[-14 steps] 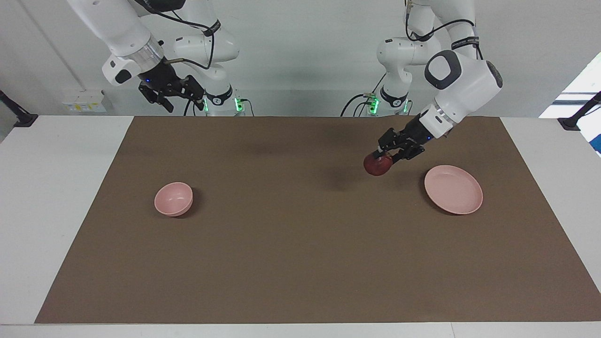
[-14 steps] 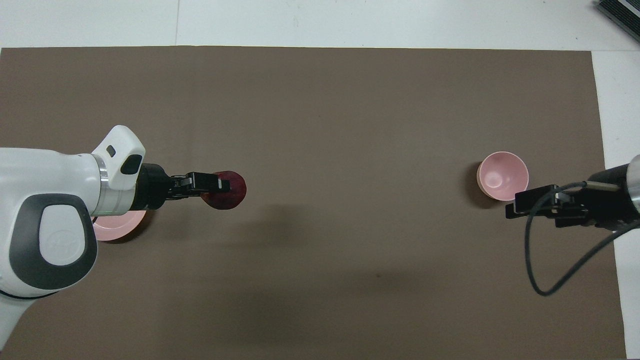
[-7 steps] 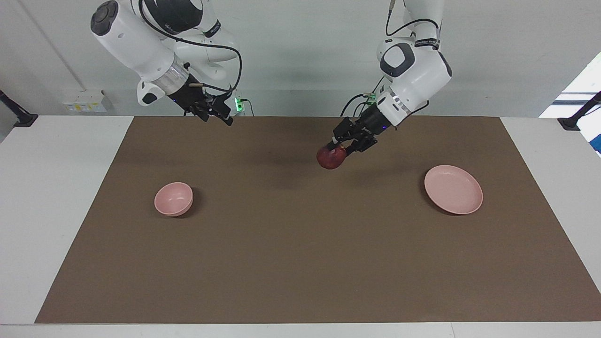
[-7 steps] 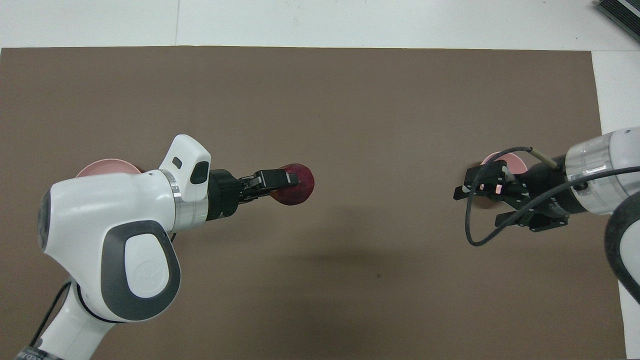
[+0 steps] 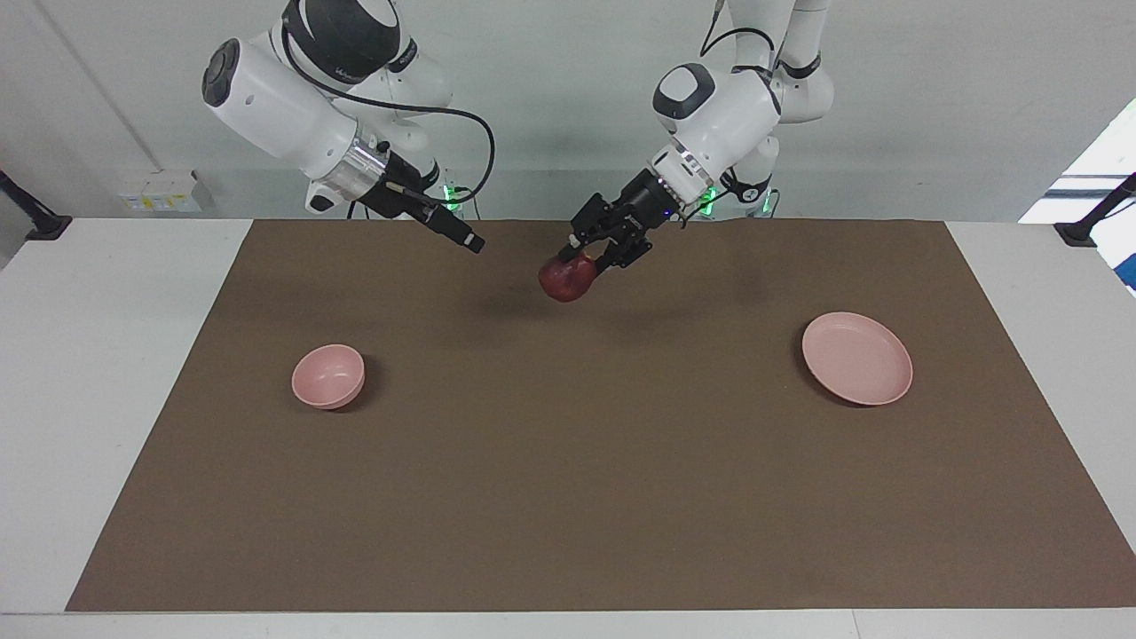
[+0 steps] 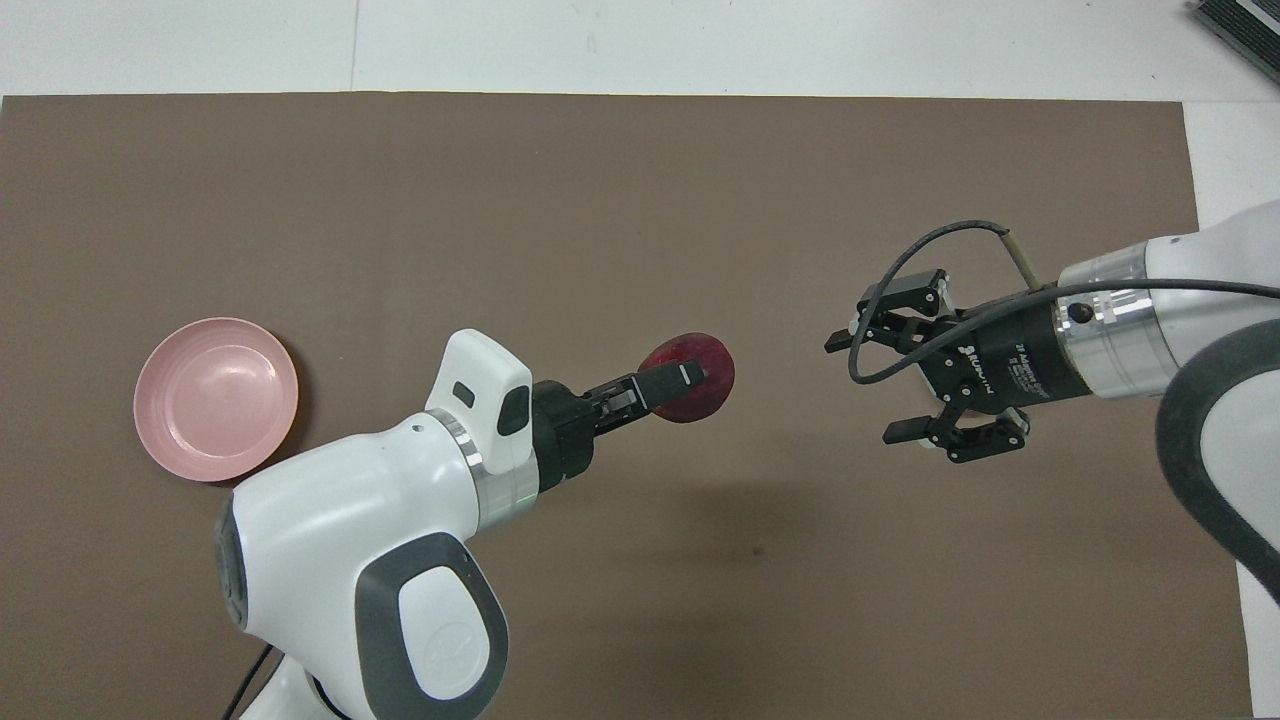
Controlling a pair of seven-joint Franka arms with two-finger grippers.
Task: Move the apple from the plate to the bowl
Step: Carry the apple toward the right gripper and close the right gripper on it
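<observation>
Over the middle of the brown mat [image 5: 568,461], the left pincer [image 5: 586,255] [image 6: 690,376] was closed on the apple [image 5: 565,279] [image 6: 690,368], gripping it from above and holding it in the air, clear of the surface [image 5: 115,355]. The plate [image 5: 857,358] [image 6: 216,398] sat bare toward the left arm's end. The right pincer [image 5: 470,241] [image 6: 890,385] hung over the mat near the apple but apart from it, fingers [image 6: 905,431] spread wide with nothing between them. The bowl [image 5: 328,376] stood toward the right arm's end with nothing inside it, hidden in the overhead view by the right arm.
</observation>
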